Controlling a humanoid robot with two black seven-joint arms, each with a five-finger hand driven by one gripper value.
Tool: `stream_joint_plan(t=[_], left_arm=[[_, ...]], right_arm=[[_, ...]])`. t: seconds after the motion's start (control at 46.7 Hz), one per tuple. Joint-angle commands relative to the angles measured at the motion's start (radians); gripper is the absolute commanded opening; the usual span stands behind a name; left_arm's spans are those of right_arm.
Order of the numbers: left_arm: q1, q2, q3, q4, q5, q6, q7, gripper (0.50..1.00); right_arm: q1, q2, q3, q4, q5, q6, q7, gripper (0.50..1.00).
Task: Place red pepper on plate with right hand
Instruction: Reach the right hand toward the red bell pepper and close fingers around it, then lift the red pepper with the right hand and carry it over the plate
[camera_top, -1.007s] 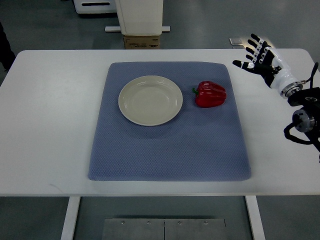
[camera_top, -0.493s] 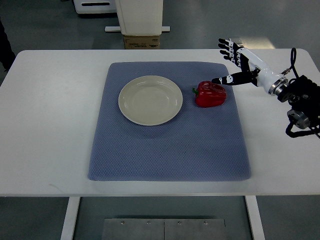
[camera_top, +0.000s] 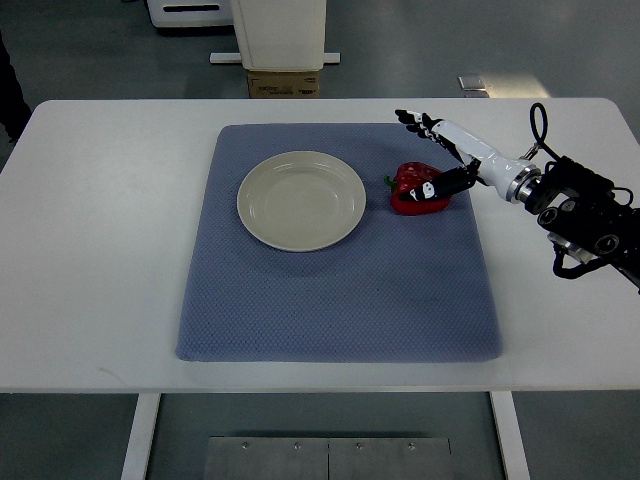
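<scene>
A red pepper (camera_top: 412, 190) with a green stem lies on the blue mat (camera_top: 340, 290), just right of the plate. A cream plate (camera_top: 301, 200) sits empty on the mat's upper left part. My right hand (camera_top: 432, 158) reaches in from the right edge and is over the pepper. Its fingers are spread above the pepper's far side and its thumb (camera_top: 432, 187) lies on the pepper's near right side. The hand is open around the pepper, not closed on it. The left arm does not show.
The mat lies on a white table (camera_top: 100, 250). A cardboard box (camera_top: 284, 84) and a white unit stand on the floor beyond the table's far edge.
My right hand has moved left and down from the table's far right corner to the pepper, staying spread. The pepper and plate have not moved.
</scene>
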Motion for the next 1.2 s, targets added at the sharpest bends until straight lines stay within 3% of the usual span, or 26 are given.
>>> stream_joint_plan(t=[0.0,0.3,0.686,1.179], left_arm=[[-0.001,0.000,0.000,0.000,0.000,0.000,0.000,1.000],[-0.001,0.000,0.000,0.000,0.000,0.000,0.000,1.000],[-0.001,0.000,0.000,0.000,0.000,0.000,0.000,1.000],[0.001,0.000,0.000,0.000,0.000,0.000,0.000,1.000]], right_arm=[[0.000,0.015,-0.015,-0.002,-0.004,-0.016,-0.002,1.000],[-0.002,0.044,-0.055,-0.011,-0.008,-0.045,-0.002,1.000],[-0.012,0.087,-0.104,-0.126,-0.012,-0.047,-0.003,1.000],[-0.017,0.087,-0.155,-0.150,-0.012,-0.053,-0.002,0.985]])
